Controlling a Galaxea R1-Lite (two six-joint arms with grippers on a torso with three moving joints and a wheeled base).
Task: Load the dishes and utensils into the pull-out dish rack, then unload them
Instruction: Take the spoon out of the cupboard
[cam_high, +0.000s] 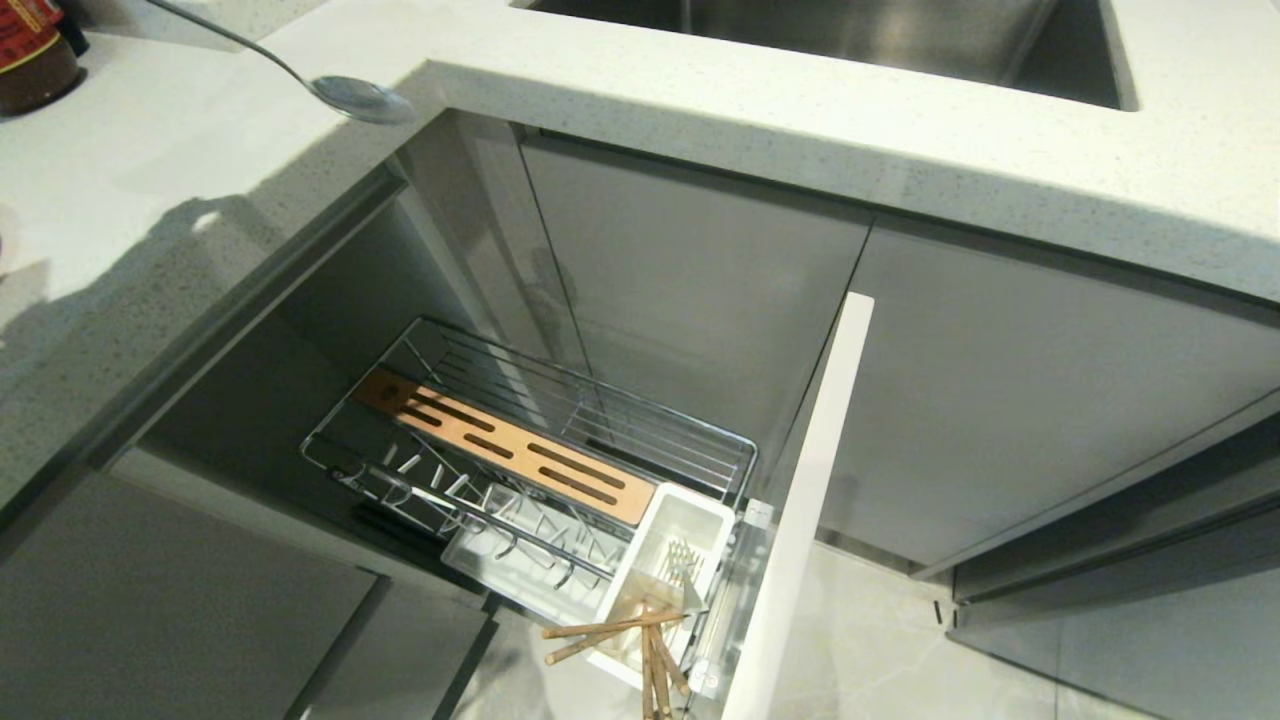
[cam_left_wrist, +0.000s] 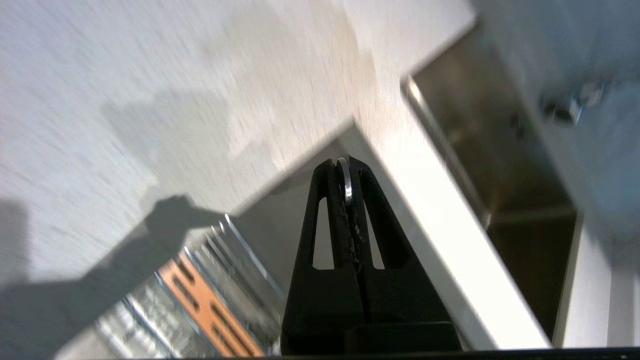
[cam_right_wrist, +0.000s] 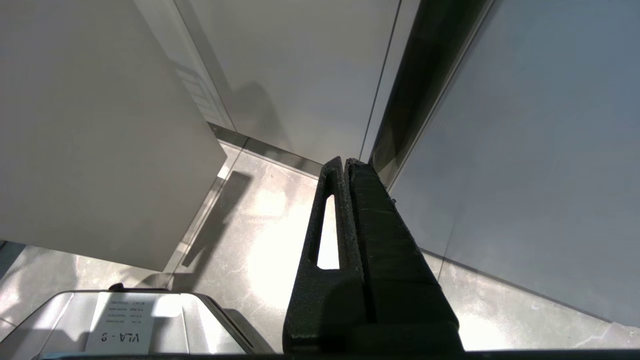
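Left wrist view shows the left claw (cam_left_wrist: 345, 172) clamped tight on a slim silver spoon (cam_high: 345, 93).

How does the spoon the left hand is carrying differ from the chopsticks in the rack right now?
The spoon is silver metal; the chopsticks are light-brown wood. The spoon hangs above the countertop, gripped in the left hand; the chopsticks lie splayed across the white cutlery cup, untouched. Both are slim utensils.

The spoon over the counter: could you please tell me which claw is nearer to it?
Left. The left claw is shut on the spoon; the right claw hangs low over the floor by the cabinet fronts.
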